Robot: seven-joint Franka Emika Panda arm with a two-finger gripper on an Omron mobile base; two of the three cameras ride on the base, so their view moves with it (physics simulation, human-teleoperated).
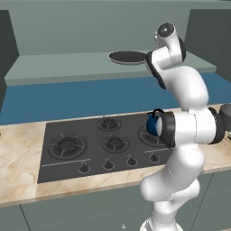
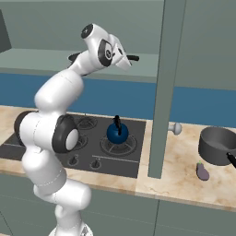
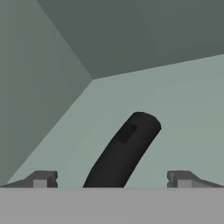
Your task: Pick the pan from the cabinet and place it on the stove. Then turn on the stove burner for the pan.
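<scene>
Wide open, the end effector (image 3: 112,179) sits with the pan (image 1: 127,57) handle between its tips, up on the cabinet (image 1: 90,67) shelf, so the pick-up step is on and next it should squeeze shut.

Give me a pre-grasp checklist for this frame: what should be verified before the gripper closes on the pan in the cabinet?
1. Cabinet open, shelf reachable: ok.
2. Pan lying flat on the shelf: ok.
3. Gripper open wide: ok.
4. Pan handle between the fingertips: ok; it runs up the middle in the hand view.
5. Handle deep enough between the fingers to close: cannot tell.
6. Left large burner on the stove free for the pan: ok; the blue kettle sits on another burner.
</scene>
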